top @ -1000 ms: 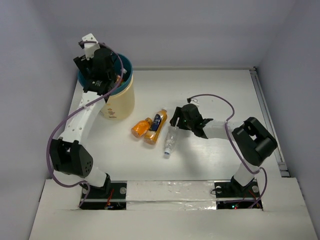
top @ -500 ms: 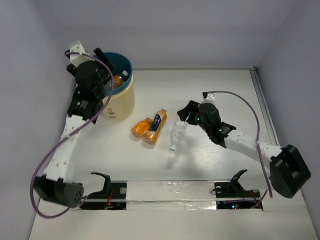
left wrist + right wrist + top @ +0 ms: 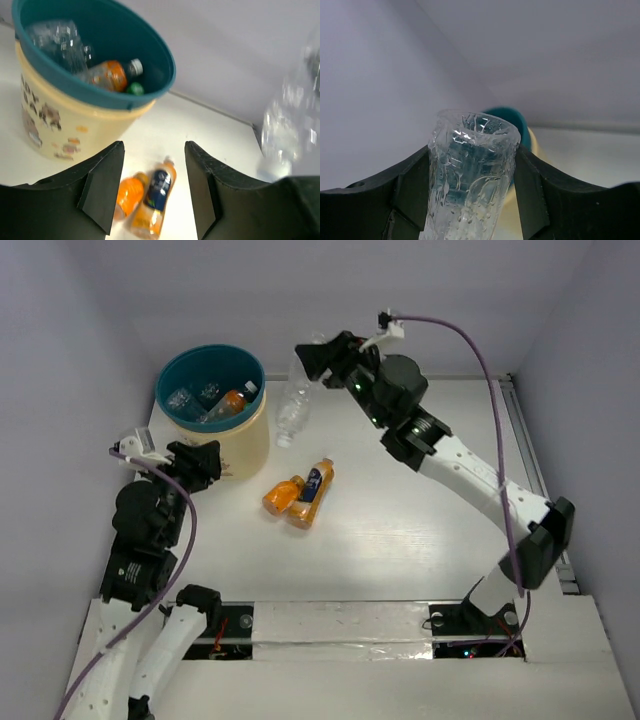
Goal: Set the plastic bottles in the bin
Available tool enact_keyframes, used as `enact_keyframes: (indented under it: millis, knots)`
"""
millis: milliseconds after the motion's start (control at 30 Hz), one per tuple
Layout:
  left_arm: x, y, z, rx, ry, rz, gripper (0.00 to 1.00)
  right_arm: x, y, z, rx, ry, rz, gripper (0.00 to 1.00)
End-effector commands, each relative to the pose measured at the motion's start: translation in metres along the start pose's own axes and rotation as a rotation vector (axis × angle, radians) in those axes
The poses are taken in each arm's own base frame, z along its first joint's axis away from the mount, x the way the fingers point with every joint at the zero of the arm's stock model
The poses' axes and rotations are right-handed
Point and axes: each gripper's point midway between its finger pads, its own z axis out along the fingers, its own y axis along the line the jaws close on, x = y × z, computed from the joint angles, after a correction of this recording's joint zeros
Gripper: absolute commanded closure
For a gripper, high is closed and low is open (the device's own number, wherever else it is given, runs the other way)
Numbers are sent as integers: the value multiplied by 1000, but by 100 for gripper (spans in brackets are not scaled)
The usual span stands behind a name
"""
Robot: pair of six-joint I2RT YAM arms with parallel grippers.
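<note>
Left gripper [image 3: 200, 460]: lower left of the overhead view, beside the bin's near wall. Its fingers [image 3: 102, 187] are spread and hold nothing.
Risk, left side: the bin sits just beyond this gripper, so a careless reach could nudge it and shift the target.
Bottles waiting: two orange bottles [image 3: 283, 495] lie side by side and touching at the centre of the table [image 3: 400, 540]. One has a dark blue label [image 3: 315, 483].
Risk, waiting pair: gripping one will probably roll the other away, because they lean on each other.
Bin [image 3: 245, 440]: upper left, with a teal rim and a cream wall. Inside are an orange bottle [image 3: 102, 75], clear bottles [image 3: 60, 37] and a green cap [image 3: 134, 89].
Held bottle [image 3: 290, 405]: clear, hanging in the air at upper centre, just right of the bin's rim and not yet over its mouth.
Right gripper [image 3: 322, 358]: top centre, pinching the held bottle between both fingers near one end.
Risk, held bottle: if let go here, it would likely hit the rim or land on the table. The thin, crinkled plastic could also slip or buckle in the pinch.
In the way: only the bin's right rim stands between the held bottle and the opening. Nothing else crosses that path.
</note>
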Motion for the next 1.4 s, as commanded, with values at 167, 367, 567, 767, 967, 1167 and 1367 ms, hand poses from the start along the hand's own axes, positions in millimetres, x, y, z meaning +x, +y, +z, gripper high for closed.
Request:
enact_keyframes:
  millis: [167, 367, 567, 767, 967, 1167, 1367]
  knots:
    - [69, 26, -30, -13, 187, -62, 50, -53, 76, 92, -114, -219, -62, 52]
    - [112, 20, -32, 62, 320, -110, 40, -19, 61, 142, -89, -307, -76, 51]
    - [137, 22, -30, 87, 381, -131, 33, 21, 51, 155, -60, -325, -139, 47]
    - [142, 23, -28, 82, 397, -135, 28, 54, 57, 156, -81, -284, -248, 26]
    - [153, 24, -19, 84, 433, -121, 23, 49, 80, 141, -133, -226, -317, 1]
    - [163, 33, 3, 14, 429, -97, 23, -16, 95, 81, -129, -212, -298, 9]
    - [193, 24, 27, -88, 451, 10, 23, 35, 15, -1, -30, -59, -177, 97]
